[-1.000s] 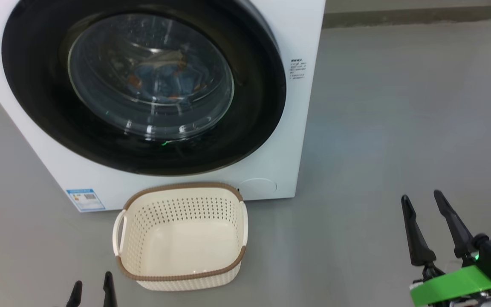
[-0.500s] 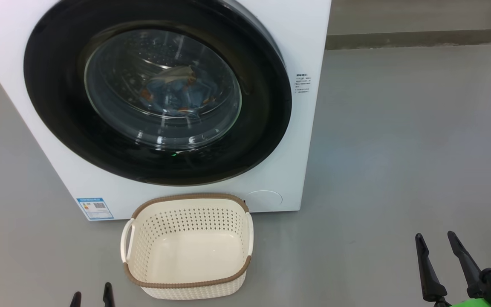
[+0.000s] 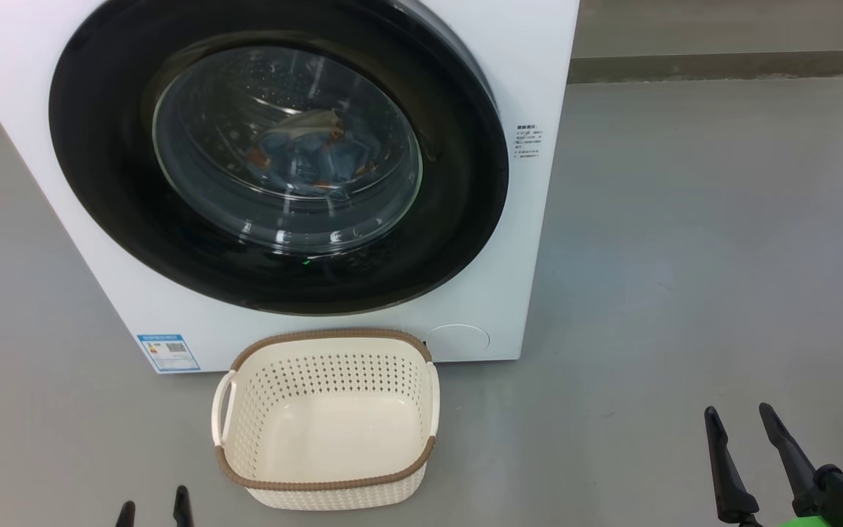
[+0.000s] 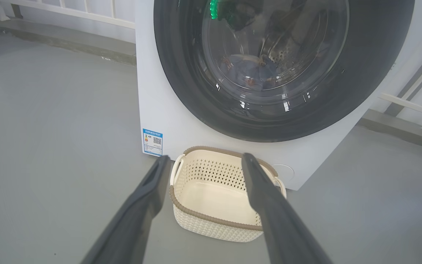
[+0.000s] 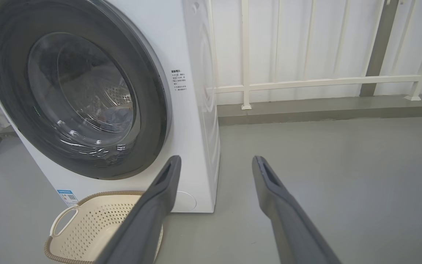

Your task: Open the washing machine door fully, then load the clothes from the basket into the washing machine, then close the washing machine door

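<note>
The right tool (image 3: 737, 411) is drawing back, spread and empty like the left tool (image 3: 154, 503). Ahead, the washing machine door (image 3: 275, 282) is sitting shut over the clothes (image 3: 304, 157), the basket (image 3: 326, 369) empty, so the task is seemingly finishing.

In the head view the washing machine (image 3: 538, 58) is cut off by the upper edge, the left gripper (image 3: 153, 505) is cropped to two fingertips, the clothes (image 3: 312, 157) are blurred behind the washing machine door (image 3: 114, 183), and the printed label (image 3: 528, 140) cannot be read
</note>
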Controlling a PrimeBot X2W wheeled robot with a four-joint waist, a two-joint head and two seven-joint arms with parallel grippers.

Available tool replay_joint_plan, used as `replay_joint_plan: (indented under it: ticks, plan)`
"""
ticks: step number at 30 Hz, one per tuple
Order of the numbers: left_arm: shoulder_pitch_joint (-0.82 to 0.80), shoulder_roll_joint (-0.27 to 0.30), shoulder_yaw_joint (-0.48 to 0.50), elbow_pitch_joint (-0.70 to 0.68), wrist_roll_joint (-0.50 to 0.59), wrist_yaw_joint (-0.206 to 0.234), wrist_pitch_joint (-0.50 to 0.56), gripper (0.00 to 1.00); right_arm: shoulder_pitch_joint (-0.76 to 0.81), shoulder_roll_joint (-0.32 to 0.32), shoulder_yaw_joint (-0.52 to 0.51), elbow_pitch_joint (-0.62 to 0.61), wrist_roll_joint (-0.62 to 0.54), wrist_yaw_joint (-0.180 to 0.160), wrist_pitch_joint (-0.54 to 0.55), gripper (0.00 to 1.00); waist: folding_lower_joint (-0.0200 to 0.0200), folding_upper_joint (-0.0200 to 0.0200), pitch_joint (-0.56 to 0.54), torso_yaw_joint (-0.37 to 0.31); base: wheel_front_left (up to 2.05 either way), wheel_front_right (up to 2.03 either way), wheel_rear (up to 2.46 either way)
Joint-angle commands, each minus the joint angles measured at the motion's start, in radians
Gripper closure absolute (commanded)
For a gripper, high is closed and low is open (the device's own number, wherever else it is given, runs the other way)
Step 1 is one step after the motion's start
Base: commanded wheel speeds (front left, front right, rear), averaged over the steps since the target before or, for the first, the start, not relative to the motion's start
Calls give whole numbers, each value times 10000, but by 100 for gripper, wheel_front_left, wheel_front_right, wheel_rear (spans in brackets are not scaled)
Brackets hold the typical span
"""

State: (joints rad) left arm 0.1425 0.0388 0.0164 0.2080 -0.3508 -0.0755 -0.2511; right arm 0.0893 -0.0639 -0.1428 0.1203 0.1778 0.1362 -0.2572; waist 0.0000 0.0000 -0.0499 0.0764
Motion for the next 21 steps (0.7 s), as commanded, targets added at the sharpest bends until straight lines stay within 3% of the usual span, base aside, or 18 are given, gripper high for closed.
replay_joint_plan:
  ticks: [1, 3, 4, 11, 15, 21]
  plan:
    - [-225, 114, 327, -303, 61, -7, -107, 0, -44, -88, 277, -193, -13, -55, -46, 0, 0, 0, 14, 3, 0, 0, 0]
    - [-211, 114, 309, -318, 48, -25, -107, 0, -46, -85, 289, -180, 0, -55, -46, 0, 0, 0, 33, 7, 0, 0, 0]
    - [3, 0, -9, -53, -1, -14, 0, 100, -1, 4, 14, 37, 1, 0, 0, 100, 0, 0, 33, 7, 0, 0, 0]
    - [-14, -161, -50, 487, -263, -21, 151, 100, -39, 84, -18, 666, 286, 3, 107, 100, 1, 0, 43, -1, 0, 0, 0]
    - [-86, -152, -11, 470, -668, -38, 266, 100, -95, 85, -8, 673, 748, 1, 234, 100, 22, 0, 41, -33, 0, 0, 0]
    - [-197, -138, 31, 456, -1274, -64, 430, 100, -180, 88, 22, 694, 1438, -2, 396, 100, 1, 0, 84, -70, 0, 0, 0]
